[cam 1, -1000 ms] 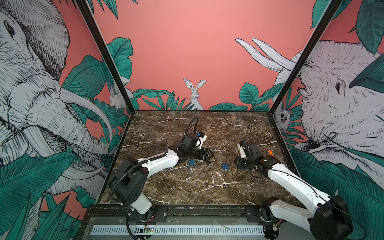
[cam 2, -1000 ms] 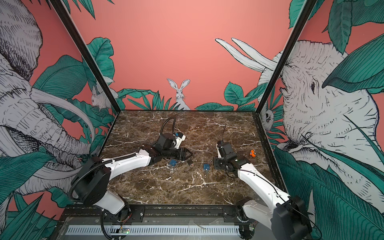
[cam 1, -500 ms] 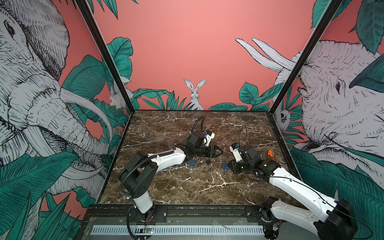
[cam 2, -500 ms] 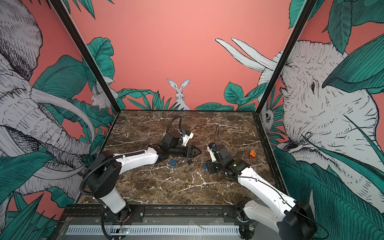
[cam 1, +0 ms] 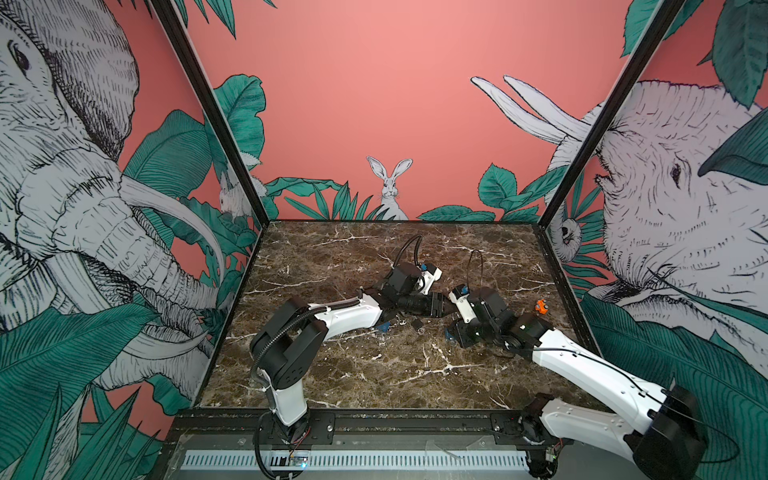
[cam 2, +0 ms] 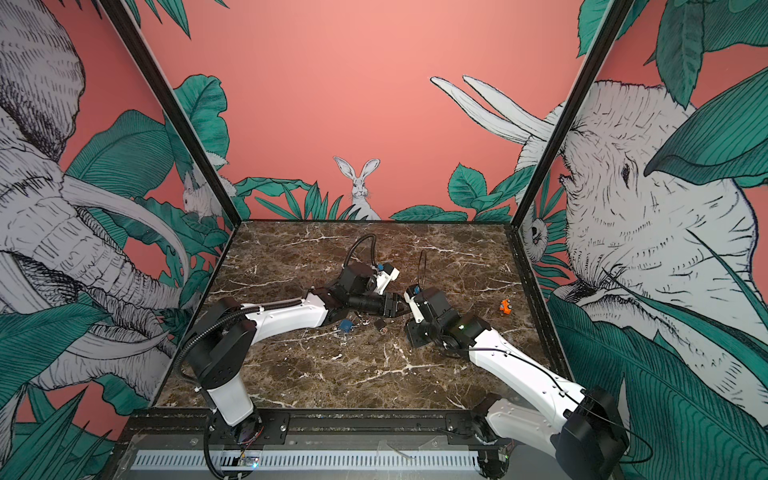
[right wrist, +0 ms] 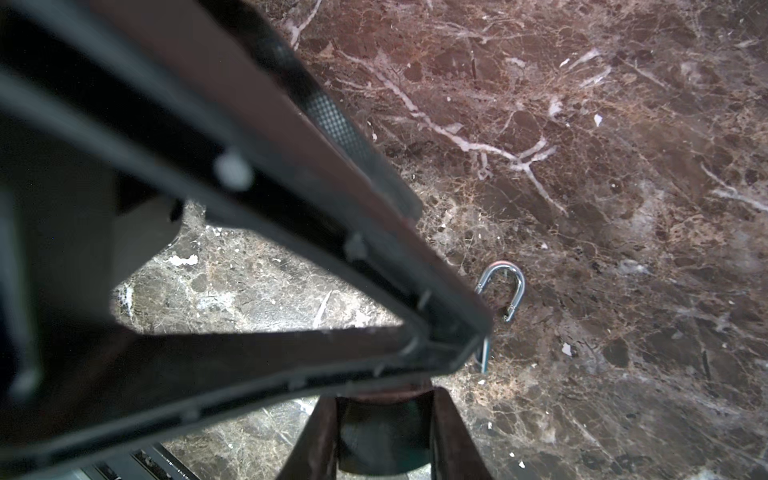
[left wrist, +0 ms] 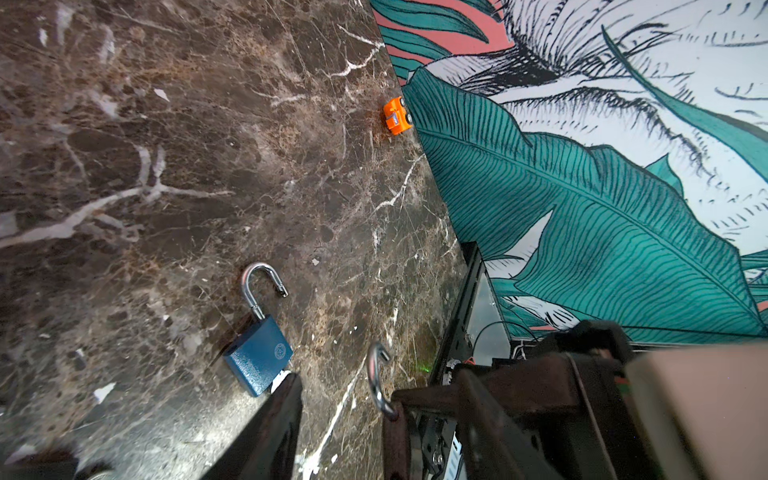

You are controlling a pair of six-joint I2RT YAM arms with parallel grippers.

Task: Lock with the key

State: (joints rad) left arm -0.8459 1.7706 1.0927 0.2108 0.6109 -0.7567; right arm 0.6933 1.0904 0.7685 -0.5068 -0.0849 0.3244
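- Step, as I judge it: the open left gripper is being brought to the held lock's shackle and nothing has been turned yet. The key [cam 1: 417, 325] lies loose on the table [cam 1: 374, 374], in neither gripper, between the left arm and the right gripper [cam 2: 412, 336].
- Right gripper: its jaws are narrow. The held lock [left wrist: 372, 378] shows only its silver shackle, which stands open and sticks out of the jaws. The body is hidden, so I take it as clamped there.
- Left gripper [cam 1: 451, 307]: its jaws are apart and empty. The tips are just beside that shackle and close to the right wrist.
- A blue loose lock [left wrist: 259, 361] with an open shackle lies flat on the marble just beside a left finger. A third lock [cam 1: 384, 327] lies under the left arm.
- Next move, likely: the left gripper stays by the right gripper and closes in on the held lock and its shackle. Which way the keyhole faces cannot be told.
- Room: the grippers are crowded at centre, with bare marble to the rear and the front. The car [left wrist: 397, 115] sits near the right wall [left wrist: 582, 187], well apart from the work.
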